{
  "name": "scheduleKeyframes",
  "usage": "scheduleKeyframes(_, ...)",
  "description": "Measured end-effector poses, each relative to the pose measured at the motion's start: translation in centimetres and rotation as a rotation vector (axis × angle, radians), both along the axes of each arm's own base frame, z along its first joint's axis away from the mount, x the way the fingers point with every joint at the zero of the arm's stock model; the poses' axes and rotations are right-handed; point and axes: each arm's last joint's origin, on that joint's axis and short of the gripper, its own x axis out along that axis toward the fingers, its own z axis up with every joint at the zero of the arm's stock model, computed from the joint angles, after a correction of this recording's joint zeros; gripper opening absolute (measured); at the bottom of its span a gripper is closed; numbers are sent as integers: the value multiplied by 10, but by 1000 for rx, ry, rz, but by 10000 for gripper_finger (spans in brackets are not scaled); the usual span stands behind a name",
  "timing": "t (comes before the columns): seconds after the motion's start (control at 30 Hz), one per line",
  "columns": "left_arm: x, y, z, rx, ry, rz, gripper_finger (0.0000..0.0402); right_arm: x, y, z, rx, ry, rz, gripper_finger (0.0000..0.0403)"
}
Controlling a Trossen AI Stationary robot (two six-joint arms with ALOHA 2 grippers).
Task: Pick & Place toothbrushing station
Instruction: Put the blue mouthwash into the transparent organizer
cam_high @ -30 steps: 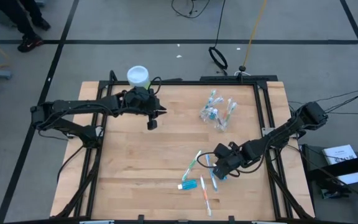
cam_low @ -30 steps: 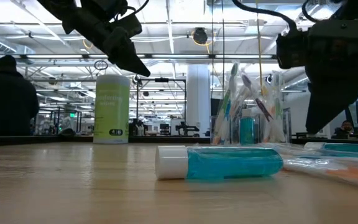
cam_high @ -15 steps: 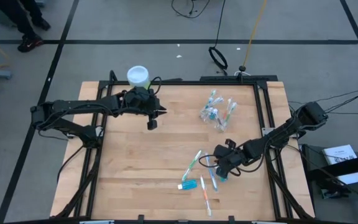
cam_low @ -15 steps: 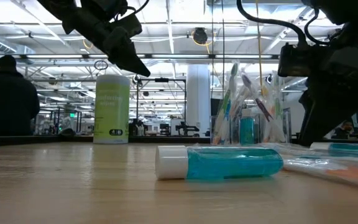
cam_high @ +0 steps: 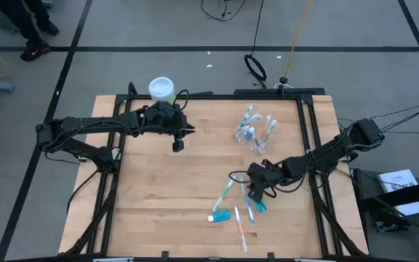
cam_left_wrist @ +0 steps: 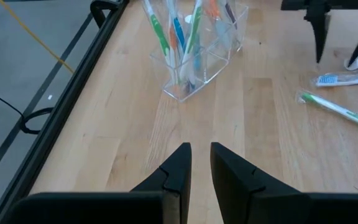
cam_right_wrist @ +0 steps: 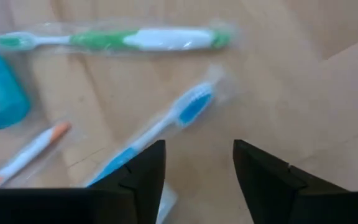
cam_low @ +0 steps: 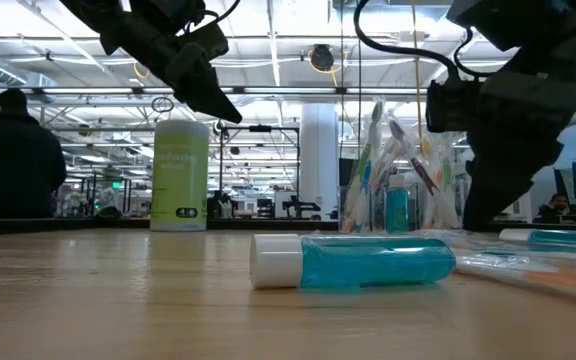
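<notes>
The table [cam_high: 166, 196] was pale wood. A toothpaste tube [cam_low: 353, 262] was blue with a white cap; the canister [cam_low: 179, 176] was light green, white-lidded.

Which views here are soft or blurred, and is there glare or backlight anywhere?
Right wrist view: blurred throughout, the blue toothbrush and green toothbrush smeared. Low view: ceiling lights backlight the scene, leaving the right gripper a dark silhouette; the toothpaste tube up close is sharp. Left wrist view: crisp, with glints on the clear cup. High view: even light, no glare.
</notes>
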Motion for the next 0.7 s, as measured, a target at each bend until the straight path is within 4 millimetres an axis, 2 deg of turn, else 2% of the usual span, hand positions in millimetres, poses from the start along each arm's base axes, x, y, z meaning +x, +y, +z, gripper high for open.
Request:
scheduleKeyframes(0.23,0,0,0,-9,-2,7,67,-2,6,0,141,49,65,187)
scheduleKeyframes(0.47,0,0,0,-12,-2,10,67,-3,6,-1,183,64,-61,177)
scheduleKeyframes(0.7,0,0,0,-15,-3,13,67,-8,19,-1,214,71,-101,176)
